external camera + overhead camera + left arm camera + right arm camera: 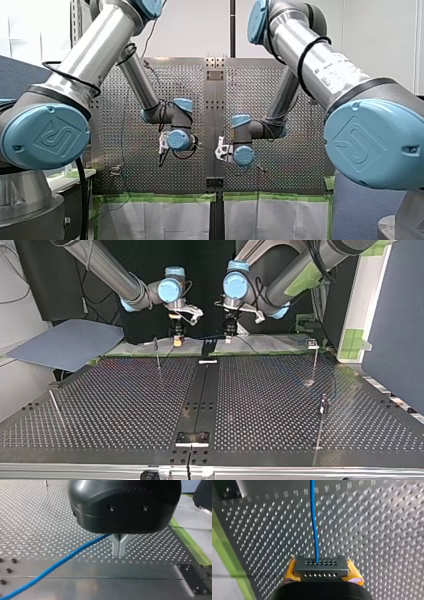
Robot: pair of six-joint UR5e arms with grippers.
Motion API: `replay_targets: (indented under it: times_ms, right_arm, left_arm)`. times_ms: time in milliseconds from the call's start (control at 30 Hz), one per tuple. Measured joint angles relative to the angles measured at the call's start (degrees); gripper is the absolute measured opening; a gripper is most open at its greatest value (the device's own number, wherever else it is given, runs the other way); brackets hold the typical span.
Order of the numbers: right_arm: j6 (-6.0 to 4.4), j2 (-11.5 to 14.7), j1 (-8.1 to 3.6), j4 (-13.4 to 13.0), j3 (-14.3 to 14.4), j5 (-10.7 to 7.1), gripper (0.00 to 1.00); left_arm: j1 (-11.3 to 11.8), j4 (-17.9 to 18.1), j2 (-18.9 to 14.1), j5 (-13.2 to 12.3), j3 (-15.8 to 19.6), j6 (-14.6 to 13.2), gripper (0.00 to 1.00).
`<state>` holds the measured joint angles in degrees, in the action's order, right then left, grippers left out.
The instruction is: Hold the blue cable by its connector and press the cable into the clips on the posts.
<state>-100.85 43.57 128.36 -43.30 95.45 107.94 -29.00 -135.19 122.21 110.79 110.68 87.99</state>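
The blue cable (314,525) runs out of a dark connector block (321,572), which my right gripper (322,566) is shut on with yellow pads (353,573) on both sides. My left gripper (119,551) has its metal fingers shut, and the cable (57,563) leaves them at the fork and trails away over the plate. In the top view both grippers hang at the table's far edge, my right gripper (176,339) to the left of my left gripper (229,336), with a faint blue line between them. The cable runs to the thin posts (157,354) (314,362) (322,415) at the top view's right.
A perforated metal table (125,405) has a smooth centre strip (200,400) with a bracket (192,438) near the front. A leaning rod (56,409) stands at the top view's left. Green tape (186,540) edges the plate. A grey board (65,342) lies off the far left corner.
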Motion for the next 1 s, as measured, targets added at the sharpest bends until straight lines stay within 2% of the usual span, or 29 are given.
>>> replay_targets:
  times_ms: [167, 400, 700, 800, 900, 1000]
  right_arm:
    - [-0.35, -0.1, -1.5, -2.6, 2.6, 0.38, 0.0]
    - [-0.55, -0.3, -3.62, -5.3, 6.1, 0.35, 0.0]
    - [-0.45, -3.6, -5.29, -6.4, 10.4, 0.61, 0.0]
    - [-0.55, -4.9, -6.16, -6.8, 11.6, 0.61, 0.0]
    - [-0.24, -6.1, -7.36, -7.1, 12.9, 0.36, 0.0]
    - [0.75, -6.9, -8.74, -8.0, 14.3, -0.43, 0.0]
  left_arm:
    - [-0.2, 2.6, 2.7, 0.1, 0.0, 0.1, 0.0]
    - [-0.8, 4.4, 6.4, -0.3, -0.8, 0.1, 0.0]
    - [-2.7, 5.4, 11.1, -0.3, -3.0, 0.1, 0.0]
    - [-3.5, 5.7, 12.6, -0.2, -3.5, 0.2, 0.0]
    - [-4.4, 5.7, 14.1, -0.1, -3.8, 0.2, 0.0]
    - [-5.3, 5.7, 15.5, 0.2, -4.4, 0.3, 0.0]
